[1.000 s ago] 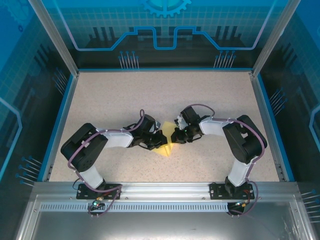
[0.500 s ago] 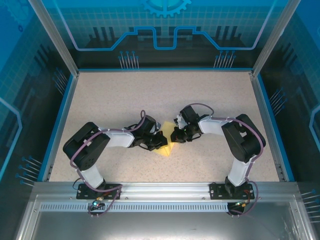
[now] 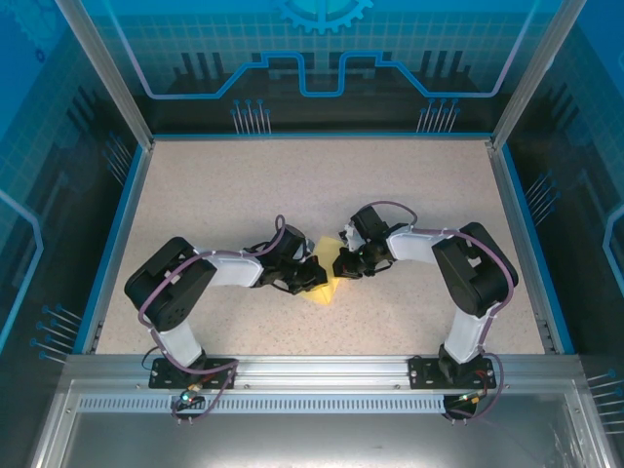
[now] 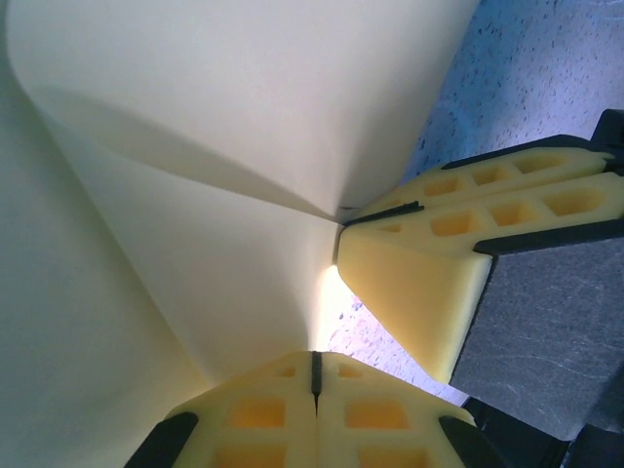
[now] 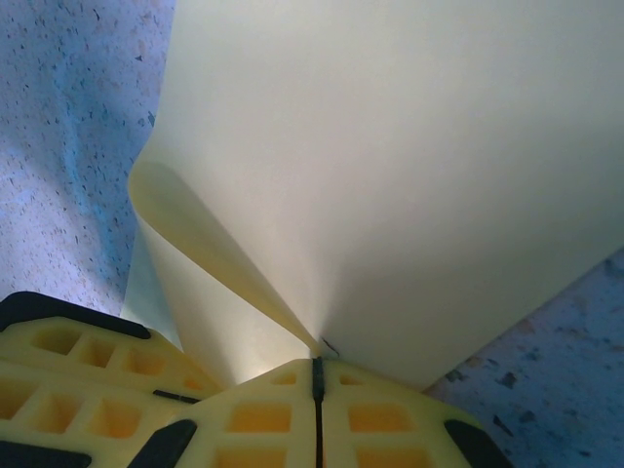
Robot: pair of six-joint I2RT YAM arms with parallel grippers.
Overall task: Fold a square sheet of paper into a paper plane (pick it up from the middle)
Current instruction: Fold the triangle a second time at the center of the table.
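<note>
Logging paper (image 3: 328, 286) near mid-table, a touch toward the near edge, showing from above as a small pale-yellow wedge between and just below the two gripper heads. Noting it partly raised off the table (image 3: 292, 185) rather than lying flat. From the left wrist, seeing broad panels of paper (image 4: 244, 146) billowing and running together into one sharp crease at the fingertips. From the right wrist, seeing a curled flap at left tucking under a wide smooth panel (image 5: 390, 175), with speckled table showing on both sides. Finding left gripper (image 4: 315, 356) with yellow fingers pressed together, only a thin dark seam between them, pinching the paper where its layers converge. Finding right gripper (image 5: 317, 363) likewise closed tight, seam to seam, clamping the paper at the point of the crease. Spotting the two grippers almost tip to tip: the right one entering the left wrist view from the right side, its closed tips biting the same crease; the left one appearing at the lower left of the right wrist view. Watching both arms (image 3: 224, 268) bending inward from their bases at the near edge, meeting over the paper, forearms low.
</note>
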